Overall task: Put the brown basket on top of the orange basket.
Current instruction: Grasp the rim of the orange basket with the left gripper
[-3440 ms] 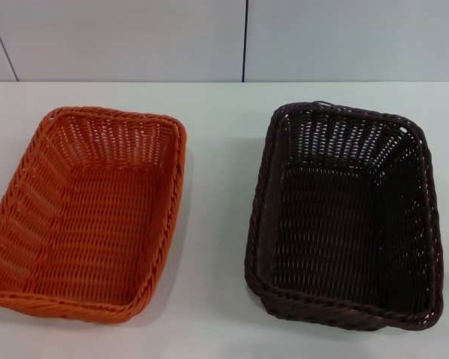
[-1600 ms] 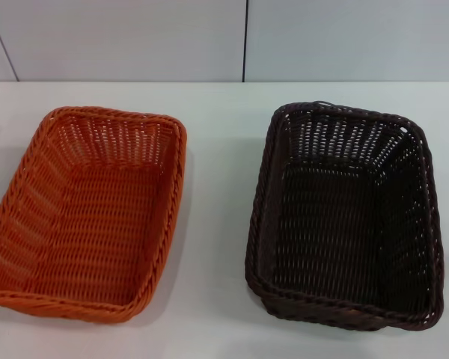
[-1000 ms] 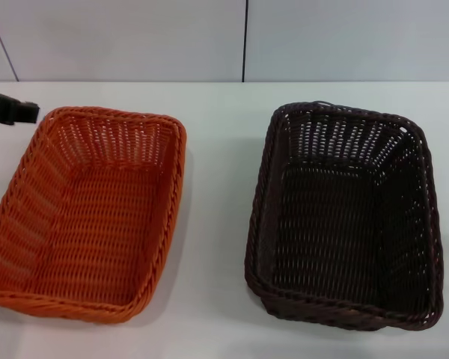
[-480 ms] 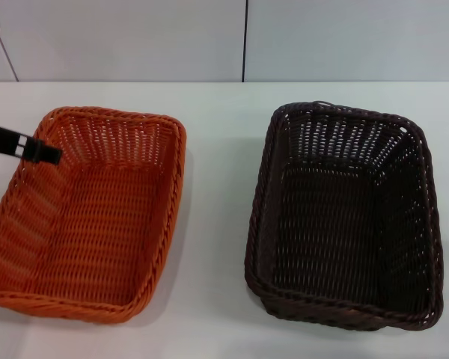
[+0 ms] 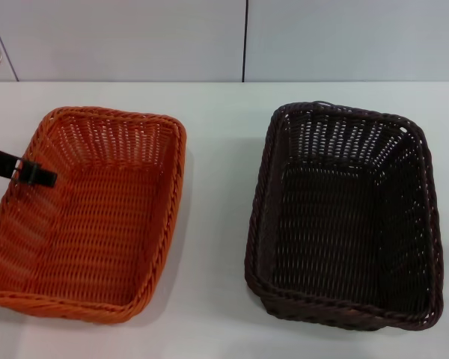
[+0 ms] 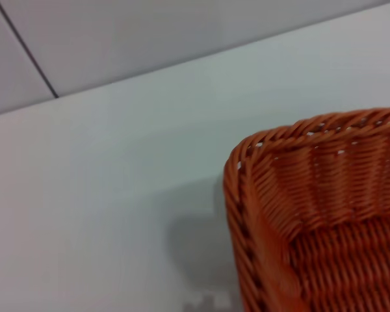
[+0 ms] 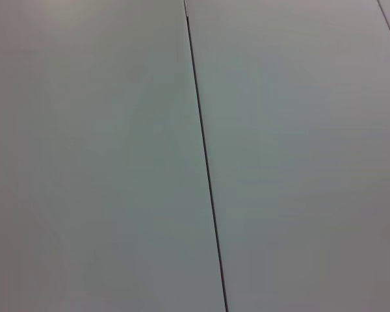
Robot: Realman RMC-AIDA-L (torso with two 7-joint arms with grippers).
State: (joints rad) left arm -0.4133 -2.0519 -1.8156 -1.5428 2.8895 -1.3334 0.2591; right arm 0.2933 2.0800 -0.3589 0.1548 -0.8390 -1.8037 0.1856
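The orange basket [image 5: 90, 213] stands on the white table at the left in the head view, open side up and empty. The dark brown basket [image 5: 344, 217] stands at the right, about a hand's width from it, also upright and empty. My left gripper [image 5: 39, 176] reaches in from the left edge as a black bar, its tip over the orange basket's left rim and just inside it. The left wrist view shows one corner of the orange basket [image 6: 312, 195] close below. The right gripper is out of view; its wrist view shows only a pale panelled wall.
The white table [image 5: 217, 187] runs between and around the baskets, with its far edge against a grey panelled wall [image 5: 322, 37]. A dark seam [image 5: 245, 41] divides the wall panels.
My left gripper came into view from the upper left and moved down and right along the orange basket's left rim. Both baskets have stayed where they were.
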